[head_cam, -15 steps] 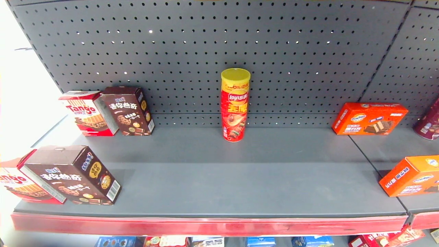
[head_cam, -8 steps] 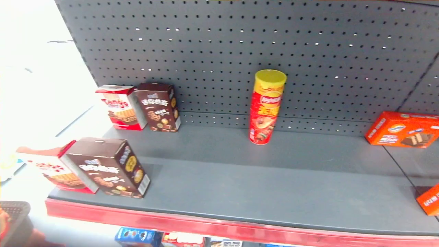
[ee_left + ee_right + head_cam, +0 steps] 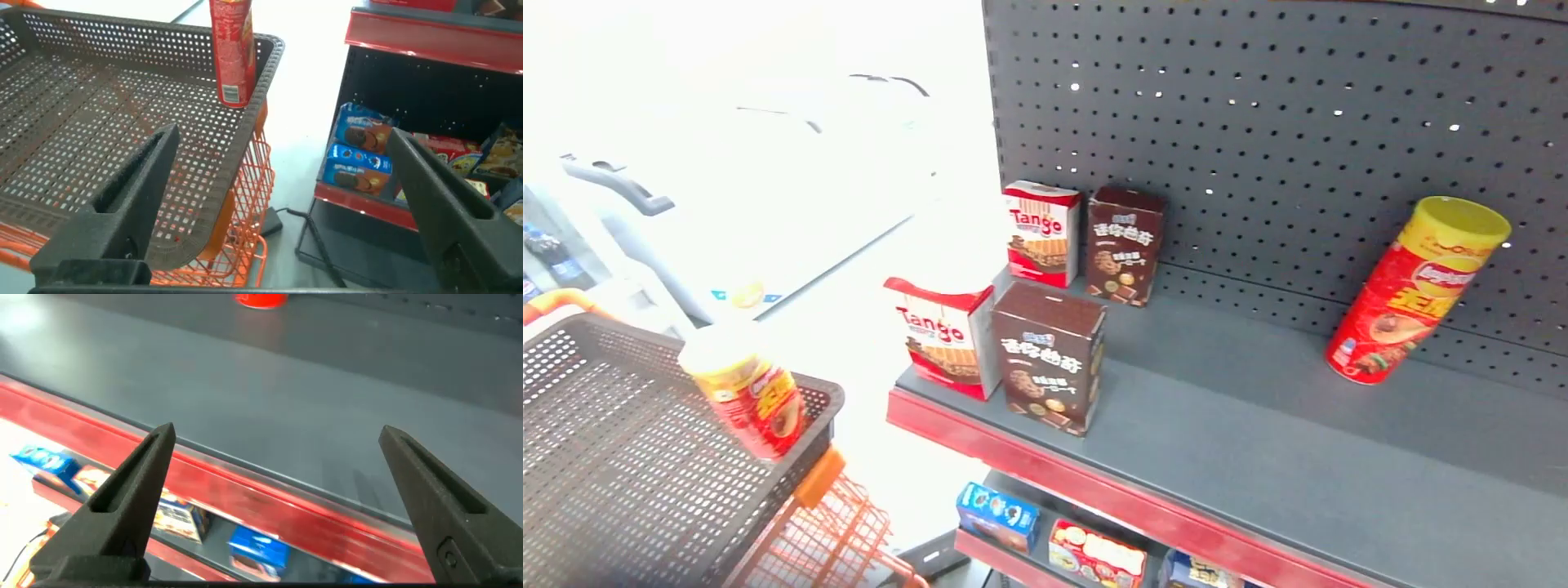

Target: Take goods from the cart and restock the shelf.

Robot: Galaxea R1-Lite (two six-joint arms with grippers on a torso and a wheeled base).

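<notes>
Hovering open-clawed between cart and shelf

Head view: the grey shelf (image 3: 1258, 465) carries a red chip can (image 3: 1417, 290) standing at its back by the pegboard. Two wafer boxes (image 3: 943, 336) and two cookie boxes (image 3: 1049, 355) stand at the shelf's left end. Left of the shelf, the cart's black mesh basket (image 3: 613, 465) holds a second chip can (image 3: 747, 392), upright by the wall nearest the shelf.

Left wrist view: the left gripper (image 3: 282, 135) is spread wide with nothing between its fingers. It hangs short of the basket, left of the shelf.

Right wrist view: the right gripper (image 3: 278, 433) is equally wide and empty, just before the shelf's red front edge.
</notes>
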